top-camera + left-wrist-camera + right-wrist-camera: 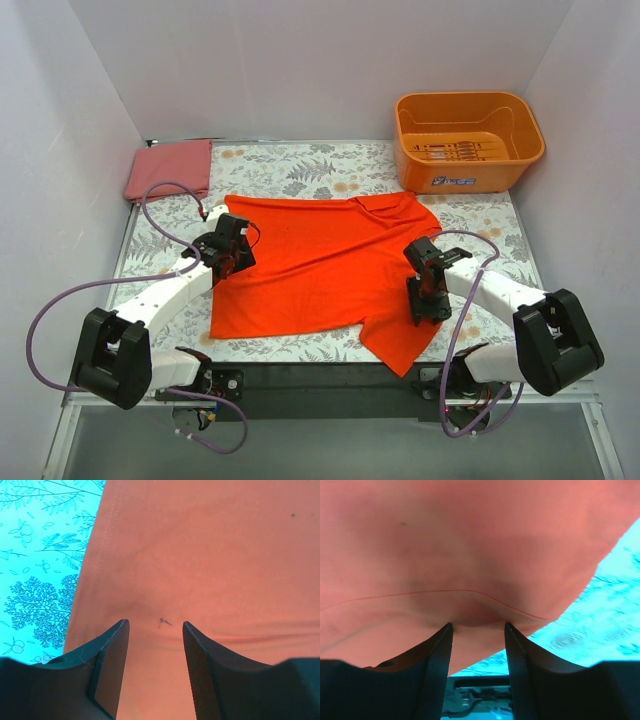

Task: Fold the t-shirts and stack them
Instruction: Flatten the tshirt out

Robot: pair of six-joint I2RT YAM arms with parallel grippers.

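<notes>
Two tools over a spread shirt, a folded one set aside.

At the far left corner of the table lay the folded pinkish-red t-shirt. The left tool hovered above the left edge of the orange-red t-shirt, its jaws about half parted with only flat cloth between them, gripping nothing. That shirt lay spread across the middle of the table. The right tool stood at its right hem, jaws likewise parted, with cloth puckered at the tips but not clamped. An orange tub stood at the far right.

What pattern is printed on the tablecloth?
The tablecloth has grey leaves and tan flowers on a white ground. It shows best in the top external view.
</notes>
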